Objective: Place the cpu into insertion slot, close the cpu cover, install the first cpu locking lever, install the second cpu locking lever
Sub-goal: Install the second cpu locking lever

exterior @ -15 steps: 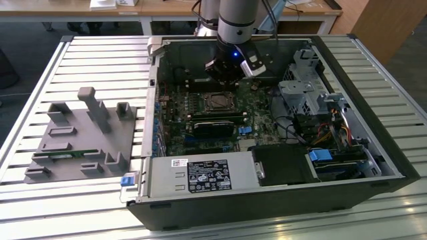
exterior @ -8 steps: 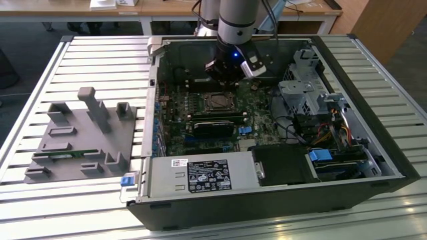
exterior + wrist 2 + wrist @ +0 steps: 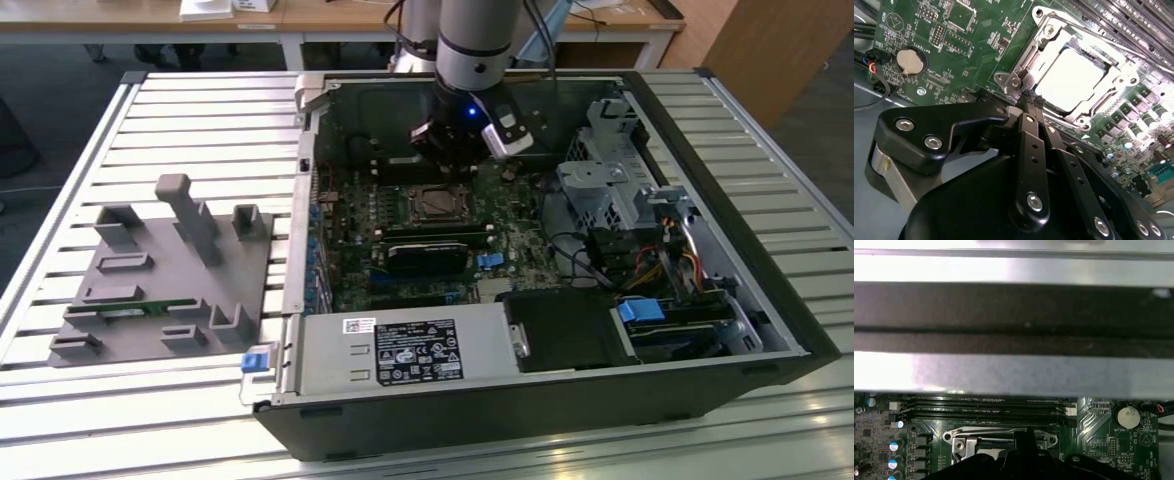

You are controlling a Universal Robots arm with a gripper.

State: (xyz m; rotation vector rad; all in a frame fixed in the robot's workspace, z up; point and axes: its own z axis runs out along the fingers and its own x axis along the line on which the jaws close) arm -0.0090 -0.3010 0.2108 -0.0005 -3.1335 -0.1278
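In the second wrist view the cpu (image 3: 1070, 75) lies flat in the insertion slot (image 3: 1004, 79), its pale silver top showing through the window of the cpu cover (image 3: 1115, 95). The cover lies down flat around it. My gripper (image 3: 1031, 102) is shut with nothing between its black fingers, its tips right at the socket's near corner. In the exterior view the gripper (image 3: 458, 158) hangs inside the open computer case just behind the socket (image 3: 437, 203). The first wrist view shows the socket's metal frame (image 3: 1004, 436) partly hidden behind the dark gripper body (image 3: 1024, 460).
Long black memory slots (image 3: 984, 407) run beside the socket, and a coin battery (image 3: 909, 60) sits on the green board. The case wall (image 3: 1014, 305) is close behind the gripper. A drive cage (image 3: 603, 180), power supply (image 3: 400, 352) and grey fixture (image 3: 167, 270) stand nearby.
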